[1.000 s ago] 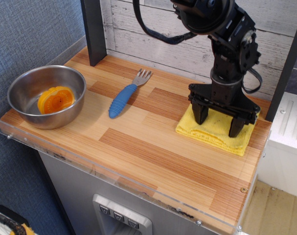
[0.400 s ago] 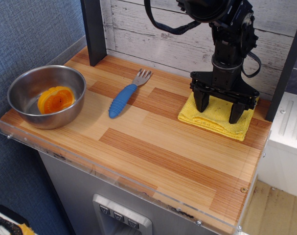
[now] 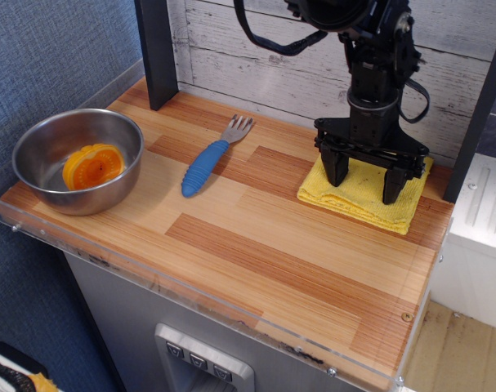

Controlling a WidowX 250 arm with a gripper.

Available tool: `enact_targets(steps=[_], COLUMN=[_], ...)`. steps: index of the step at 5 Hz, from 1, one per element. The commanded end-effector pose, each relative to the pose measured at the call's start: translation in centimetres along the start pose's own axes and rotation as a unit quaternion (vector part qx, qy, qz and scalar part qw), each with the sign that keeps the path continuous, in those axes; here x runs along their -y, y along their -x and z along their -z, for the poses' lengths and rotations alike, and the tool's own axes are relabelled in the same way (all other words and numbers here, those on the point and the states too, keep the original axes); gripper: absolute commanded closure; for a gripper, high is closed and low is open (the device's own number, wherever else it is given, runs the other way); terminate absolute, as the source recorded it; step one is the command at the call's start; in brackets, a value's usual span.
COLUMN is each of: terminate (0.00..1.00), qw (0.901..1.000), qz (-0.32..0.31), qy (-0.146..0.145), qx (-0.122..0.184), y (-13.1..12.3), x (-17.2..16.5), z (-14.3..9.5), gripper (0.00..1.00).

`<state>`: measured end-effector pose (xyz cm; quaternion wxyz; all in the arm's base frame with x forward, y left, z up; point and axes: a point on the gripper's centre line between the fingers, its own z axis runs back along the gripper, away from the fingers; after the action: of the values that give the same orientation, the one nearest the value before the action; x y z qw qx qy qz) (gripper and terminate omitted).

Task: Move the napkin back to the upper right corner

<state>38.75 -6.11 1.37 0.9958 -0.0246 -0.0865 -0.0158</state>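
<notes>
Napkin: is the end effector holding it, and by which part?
Nothing is gripped. The open end effector straddles the napkin, its fingers spread above the cloth.

Bright, even, sharp lighting; soft shadows, faint glare inside the steel bowl [image 3: 78,159].

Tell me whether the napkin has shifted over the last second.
Yes. The napkin has slid slightly toward the whitewashed wall and black post, under the open gripper, nearing the upper right corner.
</notes>
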Motion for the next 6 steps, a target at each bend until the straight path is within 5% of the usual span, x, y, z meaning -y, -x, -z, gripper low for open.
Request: enact_targets(steps=[1,3,4,6], terminate=[0.0,0.0,0.0,0.0], qw=[0.9965,0.9918,0.9919,0.9939], qz=[0.002,0.008,0.029,0.051], qy=[0.044,0.058,0.039,-0.016], qx=[0.071,0.113,0.117,0.096], y=[-4.2,-3.5,-0.8,6.2], x=[-0.9,-1.8,-2.5,-5.3], z=[-7.3,-12.4,-15.5,-17.4], gripper=[0.0,0.0,0.0,0.0])
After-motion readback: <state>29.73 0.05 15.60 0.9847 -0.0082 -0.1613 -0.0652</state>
